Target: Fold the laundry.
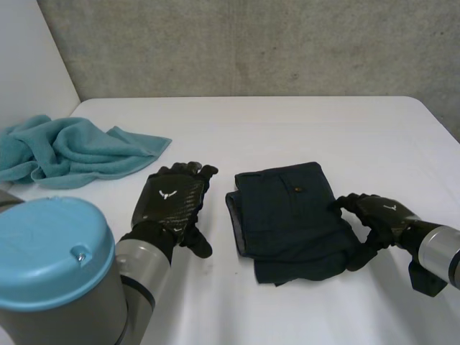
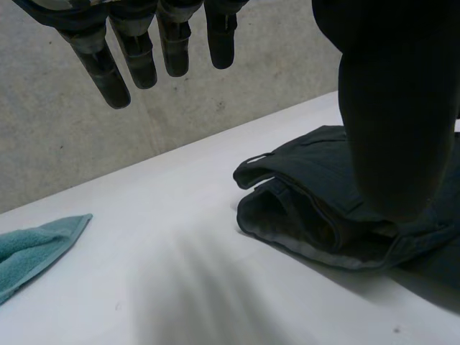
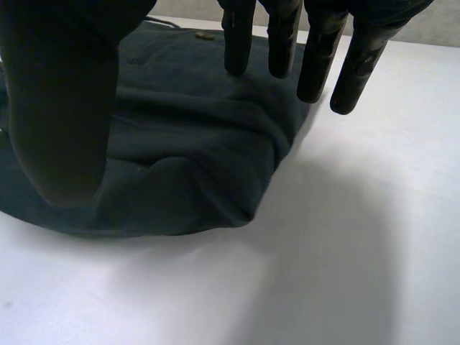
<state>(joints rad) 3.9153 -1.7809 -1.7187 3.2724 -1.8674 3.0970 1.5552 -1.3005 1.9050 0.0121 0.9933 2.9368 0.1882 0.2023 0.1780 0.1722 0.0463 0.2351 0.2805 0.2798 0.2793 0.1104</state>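
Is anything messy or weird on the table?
Yes. The teal terry towel lies crumpled in a heap at the far left of the white table, not folded. The dark navy folded garment in the middle looks neater, but its edge by the right hand is bunched and wrinkled.

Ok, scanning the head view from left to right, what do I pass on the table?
Teal towel → left hand → folded dark garment → right hand, at the garment's right edge.
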